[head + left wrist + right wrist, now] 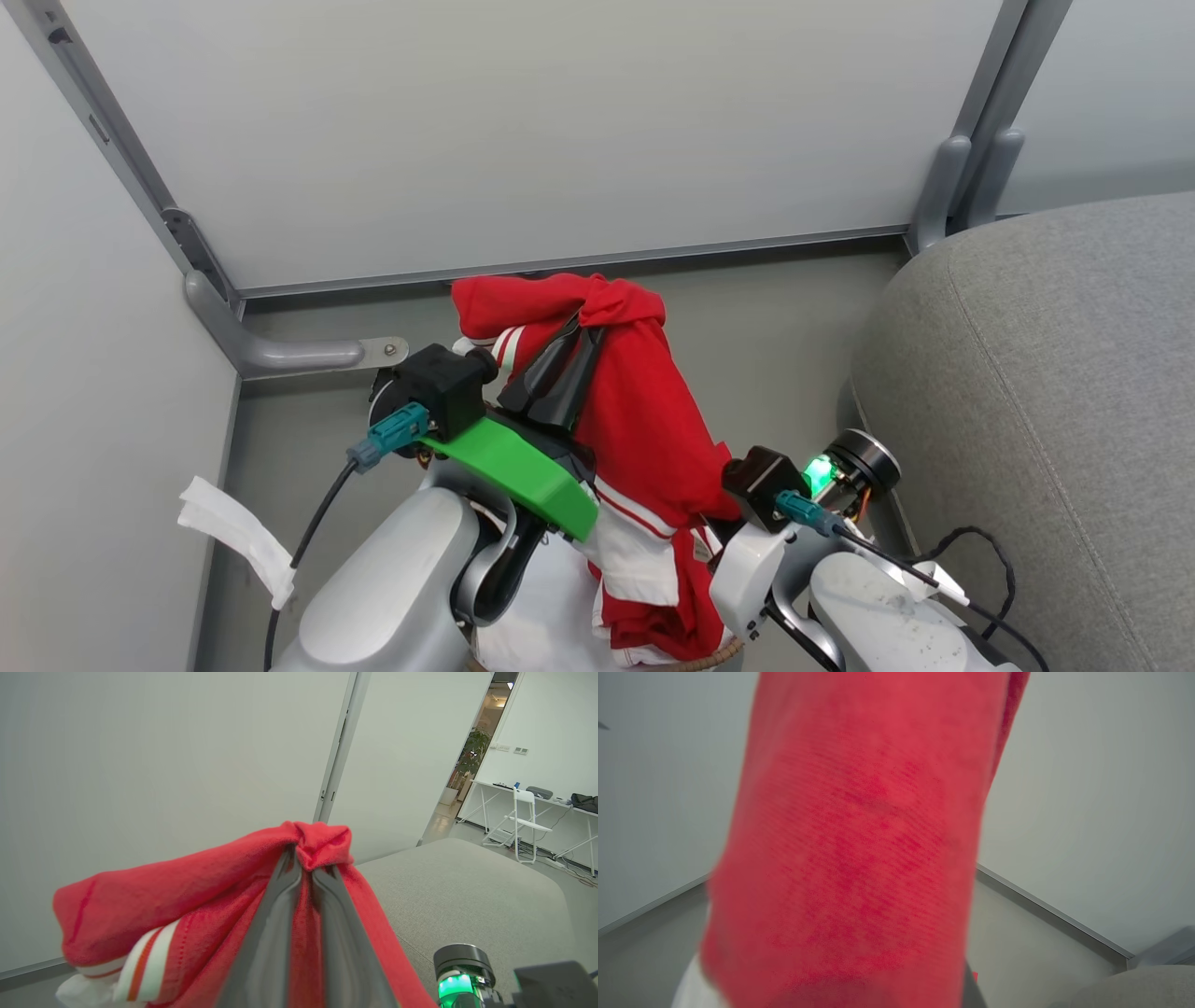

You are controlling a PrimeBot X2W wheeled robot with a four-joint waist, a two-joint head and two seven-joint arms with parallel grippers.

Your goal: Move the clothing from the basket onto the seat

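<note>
My left gripper (581, 329) is shut on a bunched fold of the red clothing (644, 420), holding it high above the floor. The garment hangs down from there, and its white panels and striped trim (635, 546) trail toward the bottom edge. The left wrist view has both fingers (275, 914) pinching the red fabric (187, 896). My right wrist (764, 487) presses against the hanging cloth, which hides its fingers. Red fabric (859, 849) covers the right wrist view close up. A bit of the basket's brown rim (711, 657) peeks out below. The grey seat (1046, 373) lies to the right.
White partition walls with grey metal frames and feet (280, 353) close off the corner ahead. A white strip (238, 537) hangs on my left arm's cable. A black cable (976, 546) loops beside the seat. Beyond the seat (467, 891) a doorway shows a plant.
</note>
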